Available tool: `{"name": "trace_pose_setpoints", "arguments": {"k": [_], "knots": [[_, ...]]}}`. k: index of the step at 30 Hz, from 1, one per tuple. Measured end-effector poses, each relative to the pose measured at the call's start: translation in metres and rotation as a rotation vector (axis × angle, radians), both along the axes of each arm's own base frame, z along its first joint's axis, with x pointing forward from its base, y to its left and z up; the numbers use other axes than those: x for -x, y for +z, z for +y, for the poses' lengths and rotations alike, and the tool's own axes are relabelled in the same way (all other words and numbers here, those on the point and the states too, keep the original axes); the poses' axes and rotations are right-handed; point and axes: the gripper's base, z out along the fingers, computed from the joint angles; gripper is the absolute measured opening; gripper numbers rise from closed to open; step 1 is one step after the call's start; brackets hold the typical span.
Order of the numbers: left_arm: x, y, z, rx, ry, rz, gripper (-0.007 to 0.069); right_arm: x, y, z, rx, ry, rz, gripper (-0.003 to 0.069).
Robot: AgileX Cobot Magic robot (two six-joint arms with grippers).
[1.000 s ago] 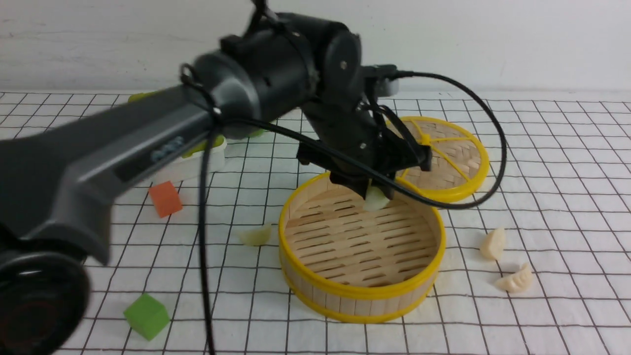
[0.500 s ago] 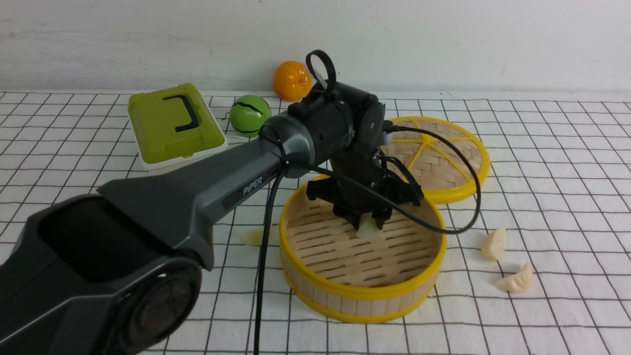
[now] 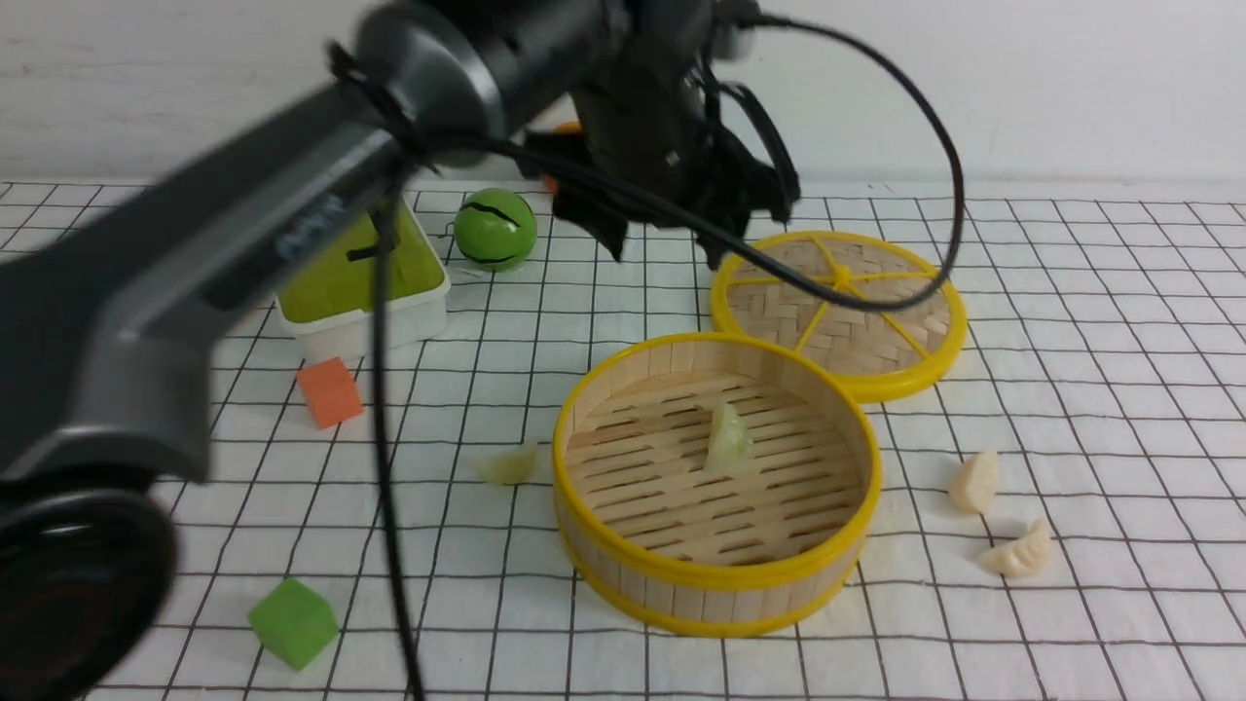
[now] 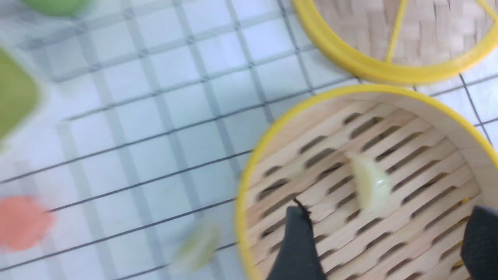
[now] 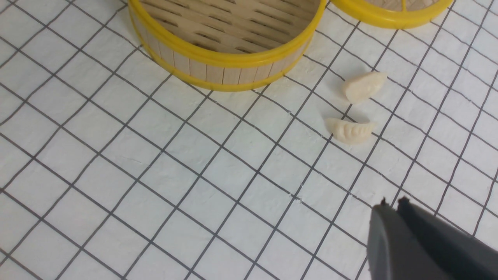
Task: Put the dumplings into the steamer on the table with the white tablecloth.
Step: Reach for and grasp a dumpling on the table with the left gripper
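Observation:
The steamer (image 3: 715, 574) stands mid-table on the white tablecloth (image 3: 1071, 292). One pale greenish dumpling (image 3: 728, 440) lies on its slatted floor, also in the left wrist view (image 4: 369, 186). The other greenish dumpling (image 3: 506, 464) lies on the cloth left of the steamer. Two cream-white dumplings (image 3: 974, 481) (image 3: 1018, 552) lie to its right, also in the right wrist view (image 5: 364, 86) (image 5: 350, 131). My left gripper (image 3: 662, 243) hangs open and empty, high above the steamer's back rim; its fingers (image 4: 297, 241) are wide apart. My right gripper (image 5: 393, 204) is shut and empty, over the cloth near the cream-white dumplings.
The flat woven lid (image 3: 842, 312) lies behind the steamer to the right. A green lidded box (image 3: 341, 273), a green ball (image 3: 494, 229) and an orange cube (image 3: 329, 391) sit at the back left. A green cube (image 3: 292, 621) sits front left.
My left gripper went down into the steamer with the greenish dumpling, opened and let it go, then rose up and back. The dumpling now lies on the steamer floor.

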Motion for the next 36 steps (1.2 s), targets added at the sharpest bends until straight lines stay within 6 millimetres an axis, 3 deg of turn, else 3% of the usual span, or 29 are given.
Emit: {"name": "trace_pose_setpoints", "arguments": {"k": [3,6,8,9,11,12,17,25,30,36], "knots": [[0.013,0.010,0.025,-0.020,0.032,0.005,0.0507,0.000,0.000,0.000,-0.001,0.000,-0.002,0.0031],[0.029,-0.018,0.081,-0.051,0.177,0.131,0.0483,0.000,0.000,0.000,-0.002,-0.002,-0.005,0.0031],[0.034,-0.032,0.094,-0.028,0.232,0.159,0.0475,0.000,0.000,0.000,-0.005,-0.004,-0.006,0.0031],[0.036,-0.050,0.113,0.047,0.323,0.182,0.0464,-0.001,0.001,0.000,-0.013,-0.012,-0.004,0.0031],[0.039,-0.065,0.121,0.090,0.369,0.207,0.0457,-0.001,0.001,0.000,-0.018,-0.017,-0.005,0.0031],[0.038,-0.085,0.127,0.163,0.414,0.213,0.0450,-0.001,0.001,0.000,-0.023,-0.020,-0.011,0.0031],[0.028,-0.119,0.122,0.223,0.428,0.218,0.0448,-0.001,0.001,0.000,-0.024,-0.021,-0.013,0.0035],[-0.014,-0.173,0.104,0.222,0.439,0.258,0.0447,-0.001,0.001,0.000,-0.024,-0.021,-0.009,0.0041],[-0.026,-0.193,0.099,0.219,0.459,0.284,0.0447,0.000,0.000,0.000,-0.020,-0.019,0.003,0.0041],[-0.035,-0.199,0.095,0.285,0.519,0.272,0.0418,0.000,0.000,0.000,-0.016,-0.019,0.006,0.0046]]}}
